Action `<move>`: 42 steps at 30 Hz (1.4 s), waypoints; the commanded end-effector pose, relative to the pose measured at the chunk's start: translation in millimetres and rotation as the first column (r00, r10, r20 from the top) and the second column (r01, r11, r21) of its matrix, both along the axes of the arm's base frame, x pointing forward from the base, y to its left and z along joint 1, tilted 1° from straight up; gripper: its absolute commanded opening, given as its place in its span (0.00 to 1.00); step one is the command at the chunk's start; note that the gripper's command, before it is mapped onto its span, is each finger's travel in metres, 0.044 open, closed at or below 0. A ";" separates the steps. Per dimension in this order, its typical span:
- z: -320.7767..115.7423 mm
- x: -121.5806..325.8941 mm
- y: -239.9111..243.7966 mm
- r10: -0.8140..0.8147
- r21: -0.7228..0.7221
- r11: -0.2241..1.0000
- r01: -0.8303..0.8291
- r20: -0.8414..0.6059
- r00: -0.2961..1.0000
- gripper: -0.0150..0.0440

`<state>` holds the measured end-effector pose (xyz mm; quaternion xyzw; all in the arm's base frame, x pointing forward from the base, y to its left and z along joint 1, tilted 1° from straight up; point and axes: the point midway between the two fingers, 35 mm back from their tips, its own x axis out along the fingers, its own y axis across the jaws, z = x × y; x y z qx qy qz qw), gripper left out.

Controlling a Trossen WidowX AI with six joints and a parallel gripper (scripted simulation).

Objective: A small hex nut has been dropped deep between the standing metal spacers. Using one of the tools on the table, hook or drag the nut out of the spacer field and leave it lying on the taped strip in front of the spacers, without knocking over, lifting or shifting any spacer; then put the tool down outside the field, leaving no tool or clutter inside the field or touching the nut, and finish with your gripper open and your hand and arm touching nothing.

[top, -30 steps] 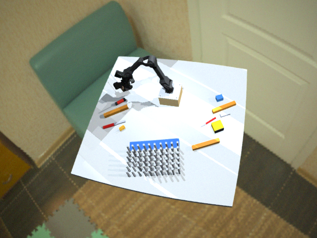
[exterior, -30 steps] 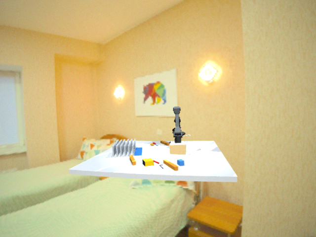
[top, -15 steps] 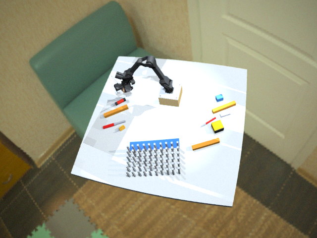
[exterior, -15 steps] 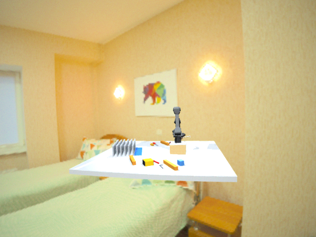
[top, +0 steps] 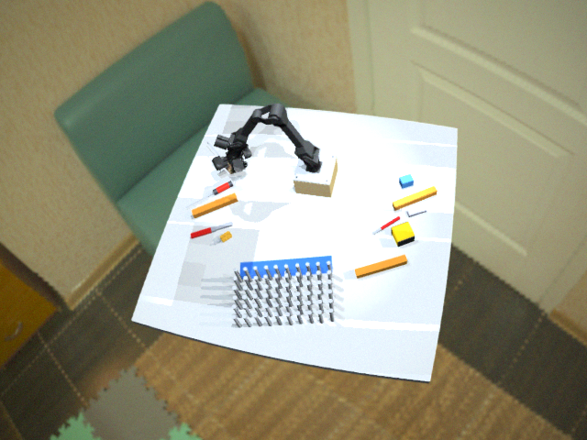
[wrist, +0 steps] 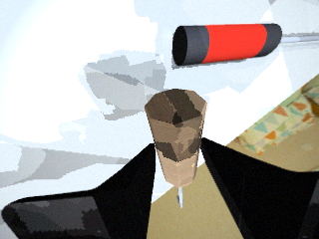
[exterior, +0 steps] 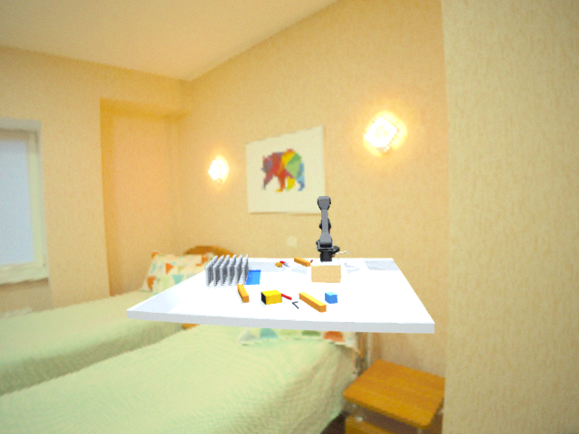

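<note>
My gripper (top: 230,166) (wrist: 176,144) is shut on the wooden handle (wrist: 176,131) of a tool; a thin metal shaft runs from its far end. The hand is over the table's left edge area in the top view, beside a red-and-black handled tool (top: 222,188) (wrist: 236,42) with a thin shaft. The standing grey metal spacers (top: 290,320) (exterior: 227,271) form upright rows, far from the gripper. The blue taped strip (top: 292,261) (exterior: 253,277) lies along their front. The nut cannot be made out. The working end of the held tool is not clear.
Orange bars (top: 215,206) (top: 381,266) (top: 415,197) lie on both sides. A red-handled tool (top: 201,232) and small orange piece (top: 226,236) lie left; a thin red tool (top: 390,223), bent metal piece (top: 415,214), yellow block (top: 403,233) and blue cube (top: 406,181) (exterior: 331,297) lie right.
</note>
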<state>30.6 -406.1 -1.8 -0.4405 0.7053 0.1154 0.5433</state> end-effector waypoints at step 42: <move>-47.4 -0.7 10.5 -0.003 0.004 1.000 0.003 -0.005 1.000 0.25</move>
